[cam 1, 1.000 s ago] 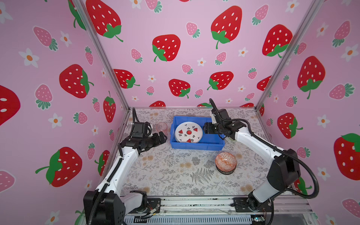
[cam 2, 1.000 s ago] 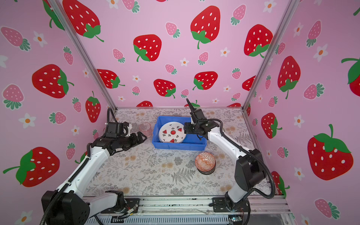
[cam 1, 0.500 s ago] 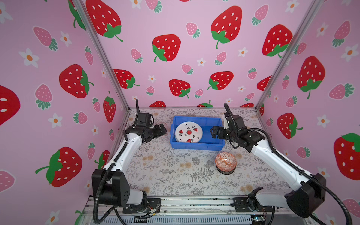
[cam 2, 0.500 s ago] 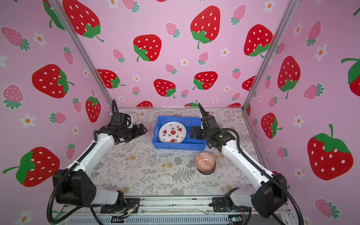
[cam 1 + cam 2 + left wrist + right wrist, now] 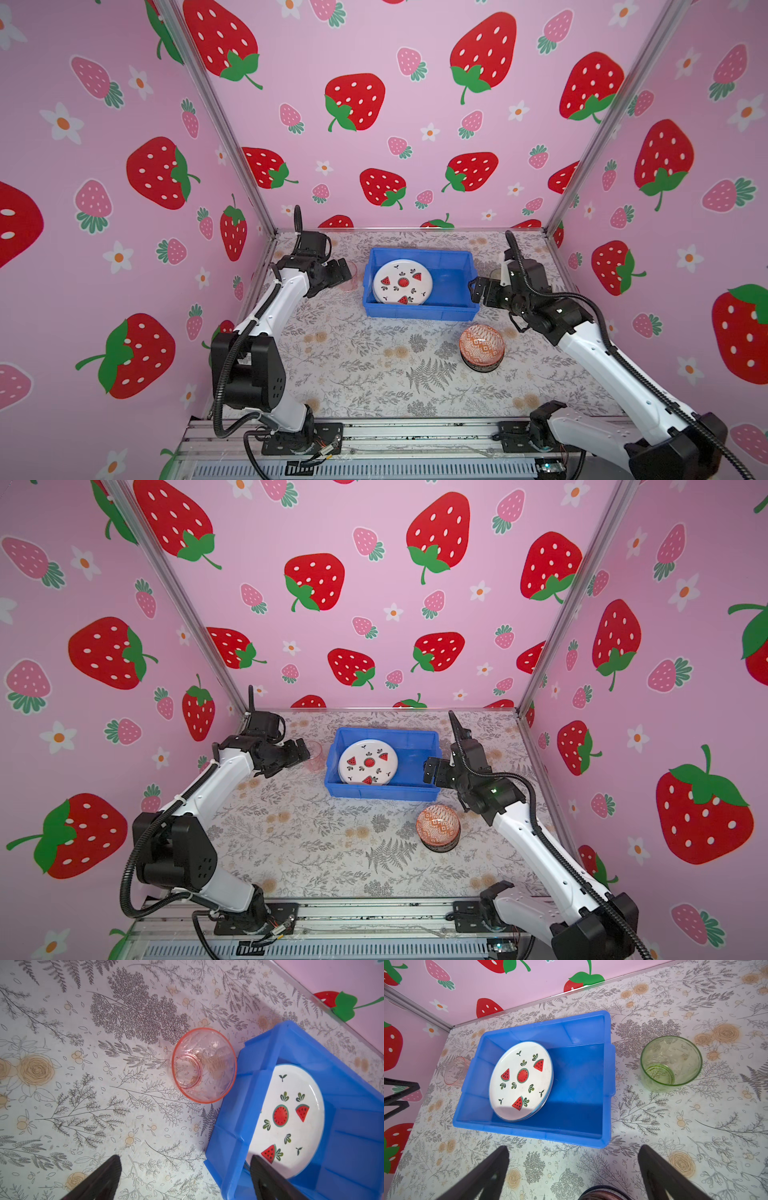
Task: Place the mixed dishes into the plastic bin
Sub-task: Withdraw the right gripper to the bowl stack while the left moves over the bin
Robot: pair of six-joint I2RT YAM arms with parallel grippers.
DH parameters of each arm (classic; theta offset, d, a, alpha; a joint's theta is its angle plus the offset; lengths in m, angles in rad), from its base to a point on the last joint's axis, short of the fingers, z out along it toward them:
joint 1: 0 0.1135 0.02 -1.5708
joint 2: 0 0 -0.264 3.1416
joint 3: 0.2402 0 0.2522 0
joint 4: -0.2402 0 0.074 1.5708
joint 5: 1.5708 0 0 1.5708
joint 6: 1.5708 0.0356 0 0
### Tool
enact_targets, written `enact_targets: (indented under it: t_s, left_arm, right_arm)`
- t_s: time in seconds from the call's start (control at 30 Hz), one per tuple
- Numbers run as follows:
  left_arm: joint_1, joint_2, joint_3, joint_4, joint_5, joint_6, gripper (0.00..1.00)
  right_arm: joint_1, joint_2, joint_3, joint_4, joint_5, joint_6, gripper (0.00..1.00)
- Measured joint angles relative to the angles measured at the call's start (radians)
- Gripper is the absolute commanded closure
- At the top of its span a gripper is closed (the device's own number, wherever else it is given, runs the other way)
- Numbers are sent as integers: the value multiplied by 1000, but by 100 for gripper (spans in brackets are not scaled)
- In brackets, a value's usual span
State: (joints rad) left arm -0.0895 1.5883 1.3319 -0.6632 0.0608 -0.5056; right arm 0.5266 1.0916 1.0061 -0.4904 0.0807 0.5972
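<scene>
The right gripper (image 5: 478, 291), spread wide and empty, has been drawn back from over the blue bin (image 5: 419, 312) to just past its right wall, right of centre. The watermelon plate (image 5: 402, 282) is seen in the bin's left half, and the orange-red bowl (image 5: 482, 347) on the table below-right of the bin. The left gripper (image 5: 341, 269), equally wide and empty, has been brought beside the pink tumbler (image 5: 204, 1065), left of the bin.

Watermelon plate (image 5: 402, 282) in blue bin (image 5: 419, 311), pink tumbler (image 5: 204, 1066) upright adj.
</scene>
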Motion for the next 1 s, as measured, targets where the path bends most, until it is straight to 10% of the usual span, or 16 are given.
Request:
enact_targets:
  t_s: [1.0]
  left_arm:
    - [-217, 91, 232, -71, 49, -19, 1]
  right_arm:
    - [10, -137, -29, -470, -91, 39, 48]
